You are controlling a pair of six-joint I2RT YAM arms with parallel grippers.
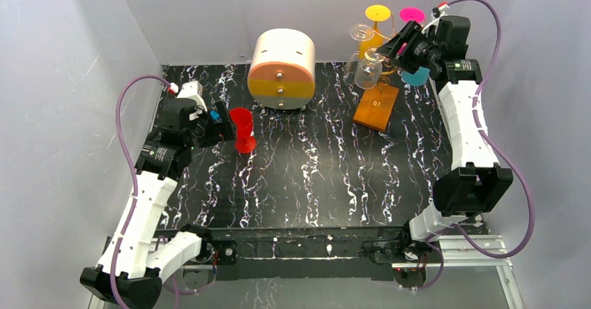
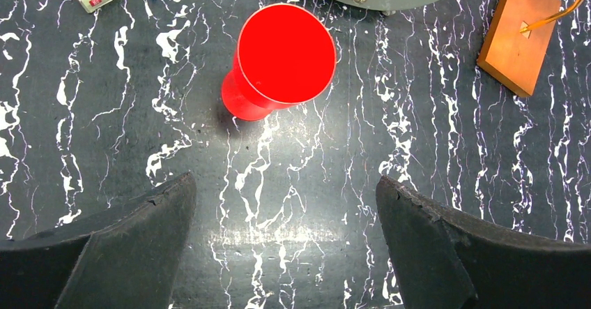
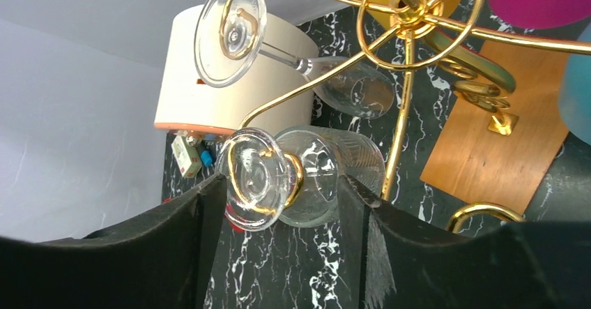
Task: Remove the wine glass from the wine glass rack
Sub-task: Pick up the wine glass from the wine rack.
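Right end effector (image 3: 282,187) is up at the thin gold wire wine glass rack with its orange-brown wooden base (image 1: 376,105), at the far right corner of the black marbled bench (image 1: 313,183). Its jaws stand apart on either side of a clear wine glass (image 3: 300,176). There's a gap beside the foot, and I can't tell if a pad presses the bowl.

The glass is not off yet. It hangs tilted, with its foot hooked in a gold scroll arm. A second clear glass (image 3: 230,30) hangs just beside it. Yellow (image 1: 377,12), magenta (image 1: 411,14) and teal (image 1: 416,77) glasses share the rack.

Left end effector (image 2: 286,183) is fully released and holds nothing. It sits over bare bench near the left edge, with a red plastic cup (image 2: 286,54) ahead of it. A round cream-and-orange drawer box (image 1: 281,68) sits at the far edge, mid-bench.

Risks:
- A pull not in line with the scroll slot catches the foot and drags or tips the whole light rack.
- Smooth glass with a loose or off-centre grip could slip and drop onto the base or the bench.
- A swing on exit could knock the neighbouring clear glass.
- Nothing steadies the base, since the left arm is well apart from it.
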